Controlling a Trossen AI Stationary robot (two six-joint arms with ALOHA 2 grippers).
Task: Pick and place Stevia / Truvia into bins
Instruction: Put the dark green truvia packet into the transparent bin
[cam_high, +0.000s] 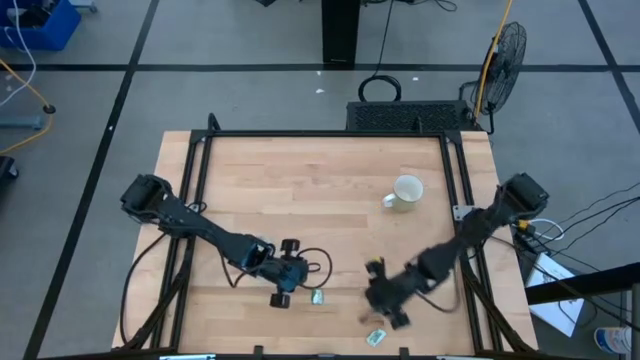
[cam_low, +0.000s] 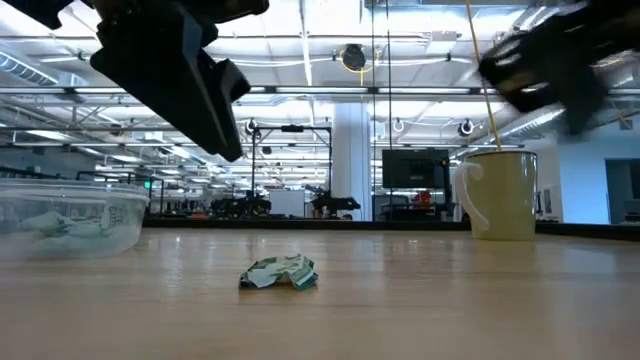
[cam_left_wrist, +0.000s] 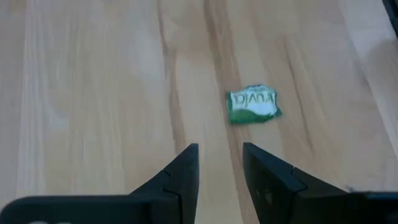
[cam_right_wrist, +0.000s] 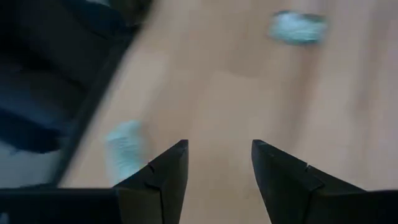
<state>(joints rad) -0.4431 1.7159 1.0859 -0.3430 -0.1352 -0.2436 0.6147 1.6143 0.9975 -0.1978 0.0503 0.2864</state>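
Note:
A crumpled green-and-white packet (cam_left_wrist: 253, 104) lies on the wooden table just ahead of my left gripper (cam_left_wrist: 221, 163), which is open and empty above the table; the packet also shows in the high view (cam_high: 317, 297) and the low view (cam_low: 280, 272). My right gripper (cam_right_wrist: 217, 163) is open and empty over the near right part of the table (cam_high: 374, 300). One packet (cam_right_wrist: 124, 149) lies near the table's edge by it, and another (cam_right_wrist: 297, 27) lies farther off. A packet (cam_high: 376, 338) lies near the front edge. The clear bin (cam_low: 70, 215) holds several packets.
A white mug (cam_high: 405, 192) stands at the far right of the table and shows pale in the low view (cam_low: 500, 195). Dark frame rails (cam_high: 200, 200) run along the table's sides. Bare wood lies between the two arms and toward the far edge.

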